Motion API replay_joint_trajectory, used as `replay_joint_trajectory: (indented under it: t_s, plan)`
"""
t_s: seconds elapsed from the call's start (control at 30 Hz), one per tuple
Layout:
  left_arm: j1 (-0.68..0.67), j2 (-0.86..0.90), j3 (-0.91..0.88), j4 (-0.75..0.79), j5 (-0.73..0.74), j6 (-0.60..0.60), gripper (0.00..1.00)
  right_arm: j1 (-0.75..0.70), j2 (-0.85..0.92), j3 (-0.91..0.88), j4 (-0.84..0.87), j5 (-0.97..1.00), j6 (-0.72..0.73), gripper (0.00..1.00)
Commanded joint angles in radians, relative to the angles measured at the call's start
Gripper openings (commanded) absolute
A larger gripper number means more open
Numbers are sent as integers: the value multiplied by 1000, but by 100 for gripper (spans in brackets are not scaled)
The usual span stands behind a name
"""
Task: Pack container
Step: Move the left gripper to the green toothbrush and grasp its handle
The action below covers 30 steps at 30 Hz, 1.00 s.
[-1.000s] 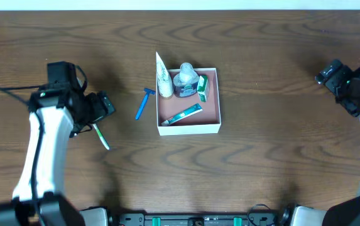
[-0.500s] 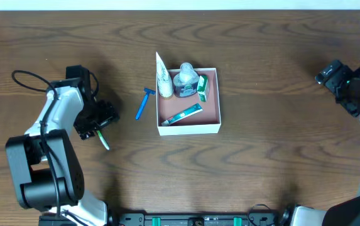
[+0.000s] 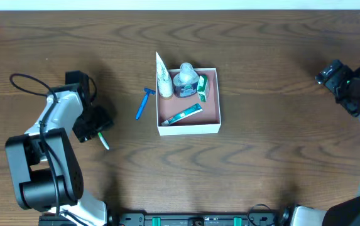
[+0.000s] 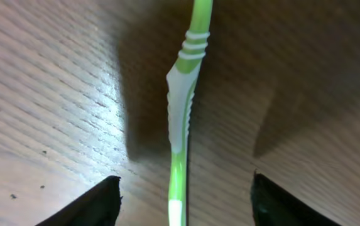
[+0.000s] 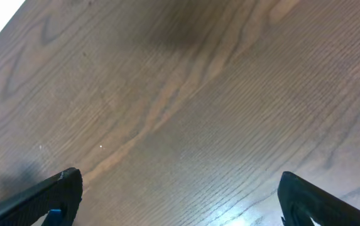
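Observation:
The container (image 3: pixel 212 123), a white-walled box with a pink-brown inside, sits mid-table and holds a white tube (image 3: pixel 164 80), a grey bottle (image 3: pixel 185 80), a green item (image 3: pixel 203 88) and a green-white tube (image 3: pixel 183 115). A blue razor (image 3: pixel 142 102) lies on the table just left of it. A green and white toothbrush (image 3: pixel 103 141) (image 4: pixel 181 119) lies on the table at the left. My left gripper (image 3: pixel 95 125) (image 4: pixel 183 201) is open, low over the toothbrush, one finger on each side of its handle. My right gripper (image 3: pixel 329 73) (image 5: pixel 180 201) is open and empty at the far right.
The table is dark brown wood (image 3: pixel 267 150). A black cable (image 3: pixel 26 81) loops behind the left arm. The table's far edge runs along the top of the overhead view.
My left arm has swung its wrist round and dropped onto the toothbrush, so the fingers now straddle the handle. The right arm and the container's contents have not moved.

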Motion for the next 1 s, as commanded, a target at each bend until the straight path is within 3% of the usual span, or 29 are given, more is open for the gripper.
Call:
replay_joint_trajectory:
  t_s: [0.0,0.17,0.73,0.87,0.97]
  plan:
    - [4,7,-18,15,-19,11,60,-5,-3,10,-2,6,11,99]
    - [4,8,-18,23,-5,11,39,-5,-3,10,-2,6,11,99]
    - [3,8,-132,124,14,11,37,-5,-3,10,-2,6,11,99]
    - [3,8,-135,127,14,11,13,-5,-3,10,-2,6,11,99]
    - [3,8,-135,126,15,11,6,-5,-3,10,-2,6,11,99]
